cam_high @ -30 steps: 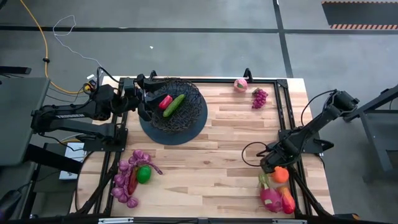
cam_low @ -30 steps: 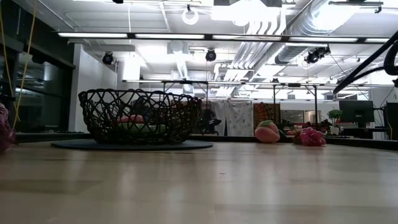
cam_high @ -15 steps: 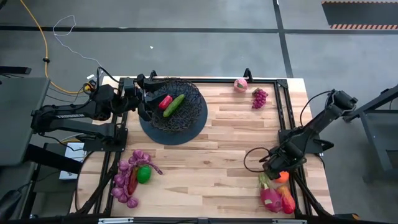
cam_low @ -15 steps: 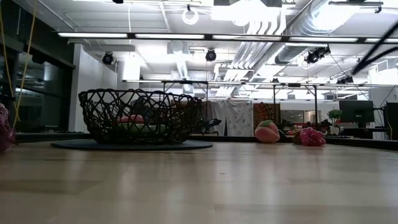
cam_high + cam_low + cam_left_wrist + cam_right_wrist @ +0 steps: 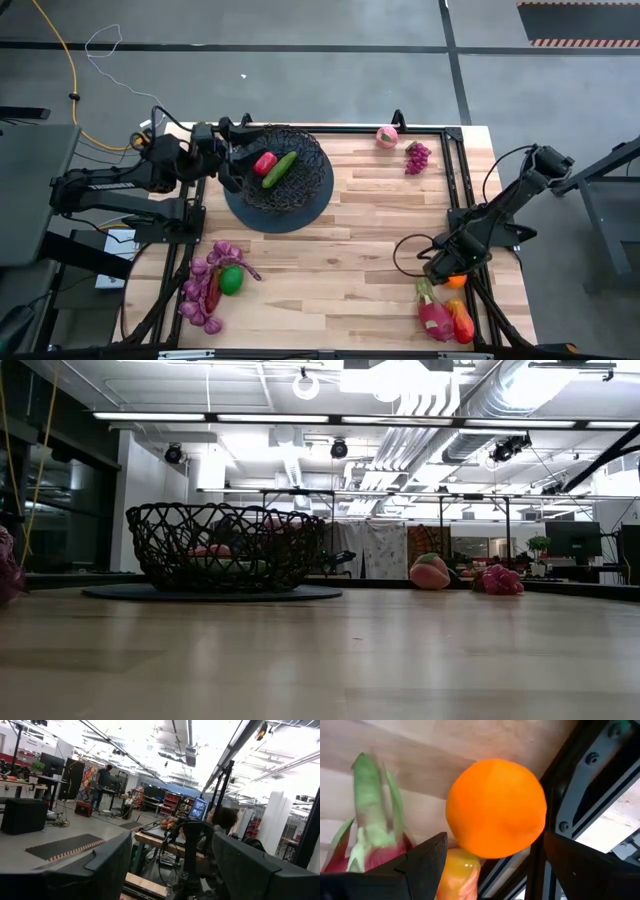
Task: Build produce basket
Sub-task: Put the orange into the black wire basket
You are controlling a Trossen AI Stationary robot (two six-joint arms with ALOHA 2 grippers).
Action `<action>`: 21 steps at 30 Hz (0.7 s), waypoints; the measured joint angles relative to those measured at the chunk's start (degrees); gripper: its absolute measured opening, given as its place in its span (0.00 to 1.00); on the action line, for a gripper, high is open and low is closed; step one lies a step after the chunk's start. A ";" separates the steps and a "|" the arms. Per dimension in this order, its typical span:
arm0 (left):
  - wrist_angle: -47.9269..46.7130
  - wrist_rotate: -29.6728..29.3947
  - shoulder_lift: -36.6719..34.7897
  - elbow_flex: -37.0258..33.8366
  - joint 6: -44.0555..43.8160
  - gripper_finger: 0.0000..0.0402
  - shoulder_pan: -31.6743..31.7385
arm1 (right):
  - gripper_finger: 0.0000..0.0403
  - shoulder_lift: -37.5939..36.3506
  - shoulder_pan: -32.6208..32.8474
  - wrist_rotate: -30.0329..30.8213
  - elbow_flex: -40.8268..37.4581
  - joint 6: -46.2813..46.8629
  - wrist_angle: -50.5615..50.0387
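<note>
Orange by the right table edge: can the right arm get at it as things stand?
Probably yes. The right gripper is open right over the orange, which sits between its fingers; the dragon fruit lies beside, not between.

1. The large round wire basket [image 5: 283, 170] was black, with a lacy openwork mesh and a dark round base.
2. Inside it lay a glossy red fruit [image 5: 265, 163] and a long green cucumber [image 5: 281, 168].
3. The slatted wooden table [image 5: 350, 240] was pale tan, striped in lighter and darker boards.
4. The smooth round orange [image 5: 495, 807] was bright, even orange.
5. The pink dragon fruit [image 5: 365, 845] bore green leaf tips.
6. The onions were purple, around a green lime [image 5: 231, 281].
7. The fingers [image 5: 425, 865] were dark grey.
</note>
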 joint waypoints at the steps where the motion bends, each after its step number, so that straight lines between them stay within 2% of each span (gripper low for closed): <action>1: -0.01 -0.01 0.00 0.17 0.02 0.66 0.00 | 0.79 0.01 0.01 0.01 -0.46 0.85 -0.08; 10: 0.26 0.00 0.00 0.48 0.94 0.66 0.00 | 0.79 -0.17 -0.03 0.39 -3.88 5.29 2.37; 21: 0.26 -1.06 0.00 0.48 0.07 0.66 -0.02 | 0.78 -0.09 0.01 1.53 -4.01 2.86 1.72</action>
